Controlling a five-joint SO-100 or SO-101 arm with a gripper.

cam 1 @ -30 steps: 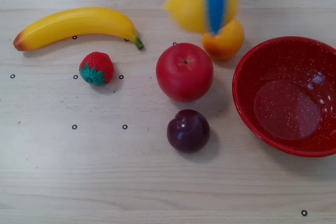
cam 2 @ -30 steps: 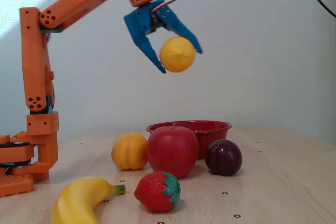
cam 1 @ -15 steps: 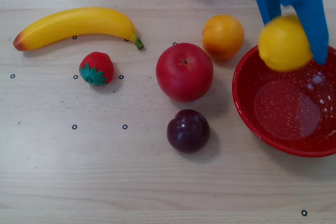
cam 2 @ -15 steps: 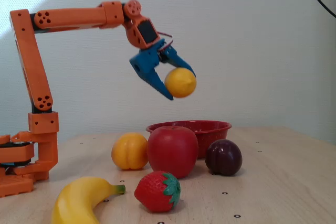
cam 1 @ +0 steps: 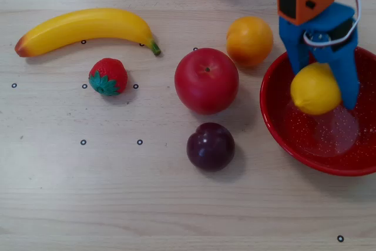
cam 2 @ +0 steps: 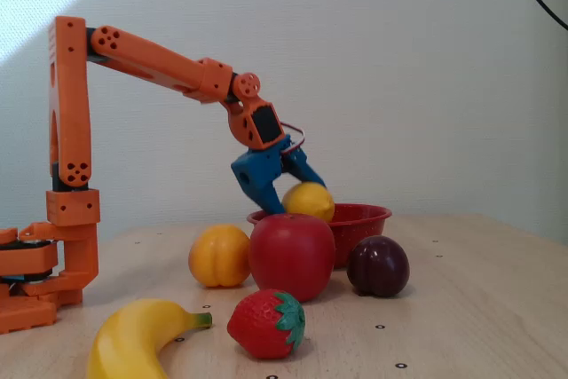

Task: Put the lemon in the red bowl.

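Note:
The yellow lemon [cam 1: 315,88] sits between my blue fingers, held just above the inside of the red bowl [cam 1: 276,116]. My gripper [cam 1: 320,89] is shut on the lemon, over the bowl's left half in the overhead view. In the fixed view the lemon [cam 2: 309,201] hangs at the bowl's rim [cam 2: 368,212], held by the gripper [cam 2: 297,197], with the red apple in front hiding the bowl's left part.
A red apple [cam 1: 207,80], an orange fruit [cam 1: 249,40] and a dark plum [cam 1: 211,146] stand just left of the bowl. A strawberry [cam 1: 108,76] and a banana [cam 1: 82,27] lie further left. The arm's base [cam 2: 53,246] stands at the fixed view's left.

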